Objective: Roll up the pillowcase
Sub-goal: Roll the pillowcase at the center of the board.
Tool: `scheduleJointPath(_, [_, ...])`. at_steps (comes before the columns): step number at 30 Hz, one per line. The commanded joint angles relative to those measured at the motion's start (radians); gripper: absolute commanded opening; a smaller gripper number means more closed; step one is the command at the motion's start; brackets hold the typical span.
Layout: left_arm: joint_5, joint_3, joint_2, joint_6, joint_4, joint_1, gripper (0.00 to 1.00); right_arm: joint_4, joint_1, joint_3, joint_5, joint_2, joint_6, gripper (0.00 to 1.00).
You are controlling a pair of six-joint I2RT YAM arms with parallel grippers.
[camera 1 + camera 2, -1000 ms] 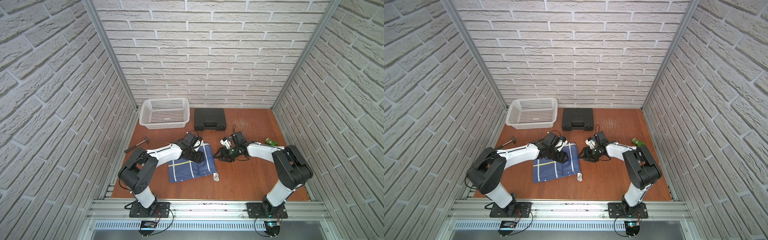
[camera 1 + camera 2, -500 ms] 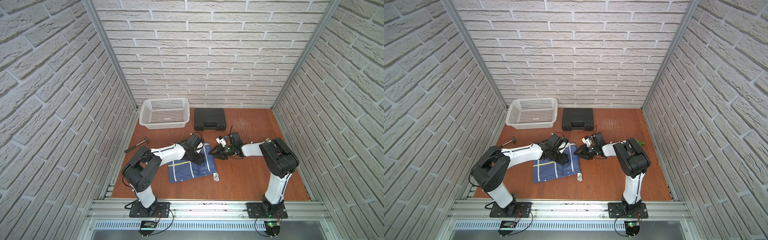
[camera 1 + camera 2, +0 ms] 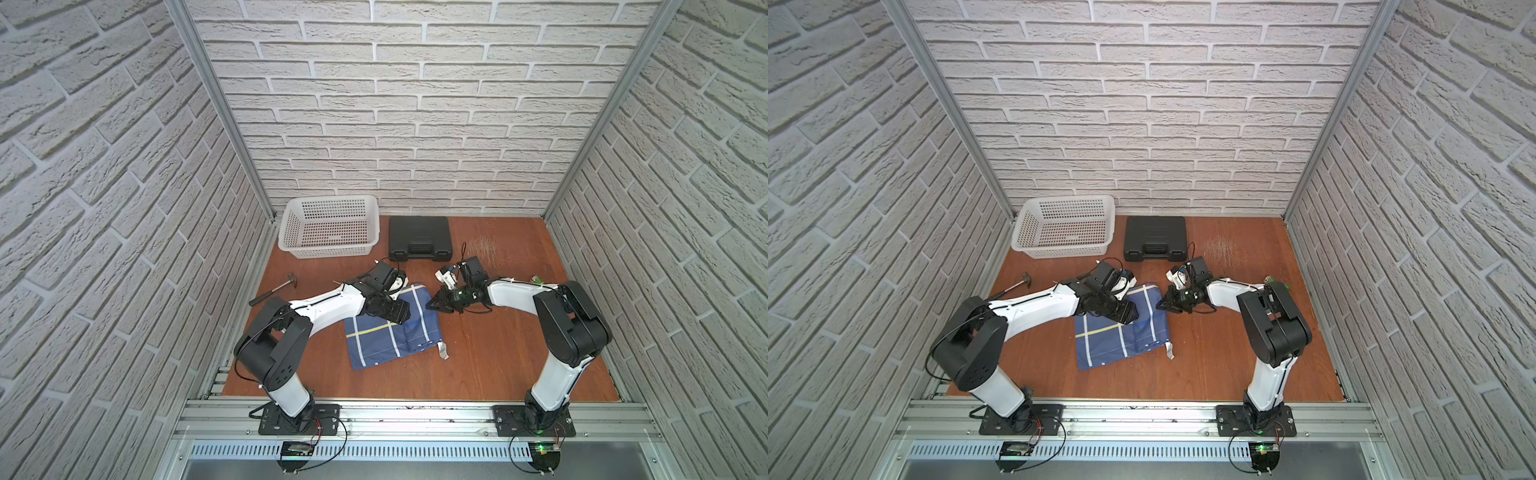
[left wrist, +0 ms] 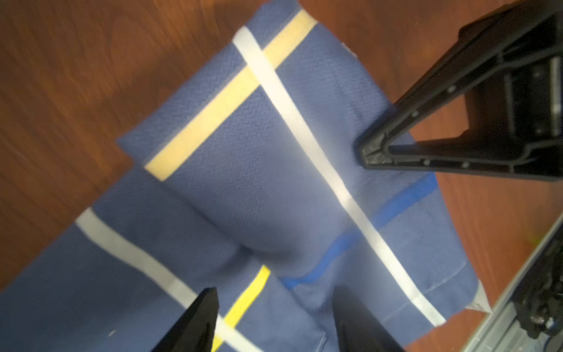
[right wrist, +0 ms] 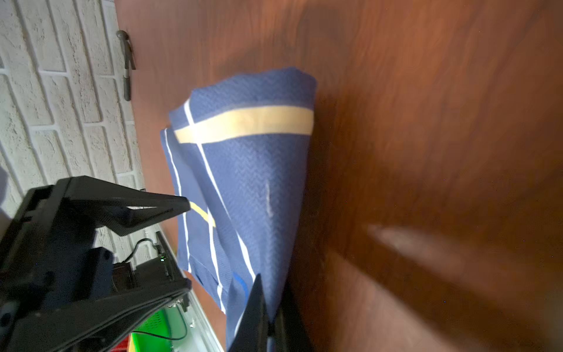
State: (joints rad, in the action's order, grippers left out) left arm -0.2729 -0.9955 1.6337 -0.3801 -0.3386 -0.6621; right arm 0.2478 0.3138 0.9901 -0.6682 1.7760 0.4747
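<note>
– Right gripper (image 5: 271, 320) is clenched on the pillowcase (image 3: 386, 336), pinching its far right-hand edge. From the wrist camera I see the cloth running straight into the closed tips.
– And your other one?
– Left gripper (image 4: 280, 317) is released, jaws spread wide, poised over the far left part of the cloth. Whether its tips touch the fabric, I cannot tell.
– Where does the cloth sit?
– On the worktop (image 3: 478, 374), between my two arms, roughly in the middle. Nearest me, its care tag (image 3: 442, 351) pokes out at the near right corner. The left part lies flat, navy with a white grid and a yellow line. The right part is folded over on top of it.
– What's beyond it?
– I see a hammer (image 3: 274, 289) off to the left by the side wall. Farther on, a white basket (image 3: 332, 251) and a black case (image 3: 419, 243) stand side by side against the back wall, well apart from the cloth.
</note>
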Motion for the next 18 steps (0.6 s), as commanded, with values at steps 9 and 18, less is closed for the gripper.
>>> scheduleJointPath(9, [-0.036,0.020,-0.002,-0.011,0.045,0.042,0.65,0.490,0.098,0.160,0.523,-0.165,-0.177,0.08])
scheduleJointPath(18, [-0.039,0.044,-0.004,-0.004,0.058,0.059,0.65,0.606,0.226,0.255,0.689,-0.148,-0.127,0.24])
